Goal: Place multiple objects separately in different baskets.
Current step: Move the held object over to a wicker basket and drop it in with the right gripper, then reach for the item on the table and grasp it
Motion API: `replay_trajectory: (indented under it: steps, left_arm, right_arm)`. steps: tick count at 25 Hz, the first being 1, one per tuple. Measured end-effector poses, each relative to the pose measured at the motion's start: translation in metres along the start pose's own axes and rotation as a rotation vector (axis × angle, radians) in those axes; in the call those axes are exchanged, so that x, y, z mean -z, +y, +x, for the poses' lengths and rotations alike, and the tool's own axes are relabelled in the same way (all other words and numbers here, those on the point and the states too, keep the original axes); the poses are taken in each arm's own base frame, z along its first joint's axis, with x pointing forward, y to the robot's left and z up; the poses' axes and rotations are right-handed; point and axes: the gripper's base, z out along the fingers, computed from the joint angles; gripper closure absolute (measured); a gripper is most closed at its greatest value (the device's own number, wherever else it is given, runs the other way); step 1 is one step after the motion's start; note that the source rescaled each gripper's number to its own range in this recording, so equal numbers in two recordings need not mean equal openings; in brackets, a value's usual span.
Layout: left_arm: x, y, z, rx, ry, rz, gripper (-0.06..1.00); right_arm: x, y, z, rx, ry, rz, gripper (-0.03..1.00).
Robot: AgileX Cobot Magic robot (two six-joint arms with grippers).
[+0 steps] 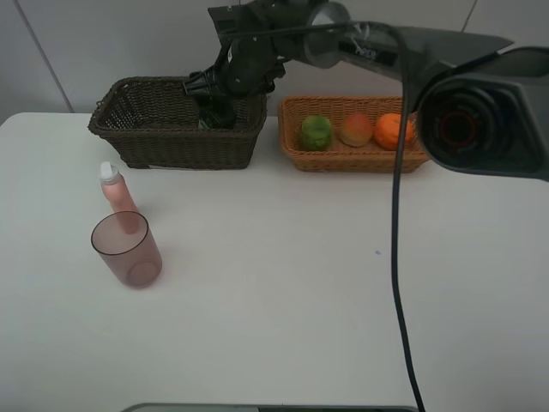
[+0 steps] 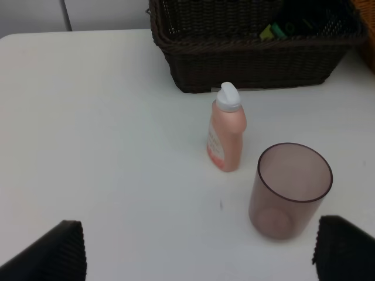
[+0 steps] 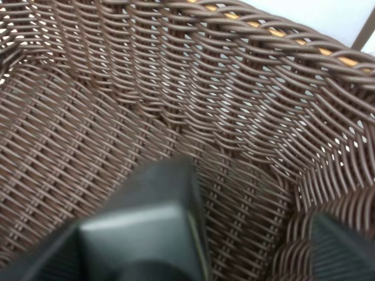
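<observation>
1. The right tool (image 3: 193, 249) is down inside the dark brown basket (image 1: 171, 142), fingers spread wide, with the dark grey bottle (image 3: 146, 228) on the wicker floor between them.
2. The left tool (image 2: 199, 252) hovers wide and empty over the desk (image 1: 283, 275).
3. The pink bottle (image 1: 117, 199) stands just beside the translucent cup (image 1: 129, 249).
4. The lime (image 1: 316, 132), apple (image 1: 356, 130) and orange (image 1: 393, 130) sit in the tan basket (image 1: 296, 150).

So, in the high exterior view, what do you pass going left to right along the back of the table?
First the dark brown basket → green fruit → red-yellow fruit → orange; the three fruits lie in the light tan basket.
</observation>
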Motion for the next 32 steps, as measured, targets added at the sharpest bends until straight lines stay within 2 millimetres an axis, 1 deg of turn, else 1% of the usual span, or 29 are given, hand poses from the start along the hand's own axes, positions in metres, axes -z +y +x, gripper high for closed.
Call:
replay_trajectory:
  steps: [1,3,4,10,14,19,23,26,28,29,31,32]
  left_arm:
    - [0.0,0.0,0.0,0.0,0.0,0.0,-0.05]
    - [0.0,0.0,0.0,0.0,0.0,0.0,-0.05]
    - [0.0,0.0,0.0,0.0,0.0,0.0,-0.05]
    - [0.0,0.0,0.0,0.0,0.0,0.0,-0.05]
    - [0.0,0.0,0.0,0.0,0.0,0.0,-0.05]
    - [0.0,0.0,0.0,0.0,0.0,0.0,-0.05]
    - [0.0,0.0,0.0,0.0,0.0,0.0,-0.05]
    - [0.0,0.0,0.0,0.0,0.0,0.0,-0.05]
    - [0.0,0.0,0.0,0.0,0.0,0.0,-0.05]
    - [0.0,0.0,0.0,0.0,0.0,0.0,-0.05]
    - [0.0,0.0,0.0,0.0,0.0,0.0,-0.05]
    - [0.0,0.0,0.0,0.0,0.0,0.0,-0.05]
  right_arm:
    - [0.002,0.0,-0.001,-0.001,-0.003,0.0,0.16]
    - [0.009,-0.001,-0.006,-0.003,-0.011,0.0,0.11]
    - [0.014,-0.001,-0.009,-0.004,-0.014,0.002,0.1]
    - [0.046,-0.006,-0.023,-0.015,0.01,0.022,0.08]
    - [0.073,-0.01,-0.03,-0.025,0.053,0.042,0.07]
    - [0.096,-0.015,-0.03,-0.048,0.15,0.063,0.07]
    - [0.105,-0.032,-0.024,-0.053,0.269,0.087,0.07]
    - [0.113,-0.049,-0.025,-0.036,0.296,0.104,0.07]
    - [0.123,-0.064,-0.026,-0.049,0.296,0.117,0.07]
    - [0.132,-0.072,-0.026,-0.061,0.297,0.124,0.07]
    - [0.144,-0.086,-0.02,-0.082,0.323,0.142,0.07]
    - [0.154,-0.094,-0.014,-0.093,0.339,0.152,0.07]
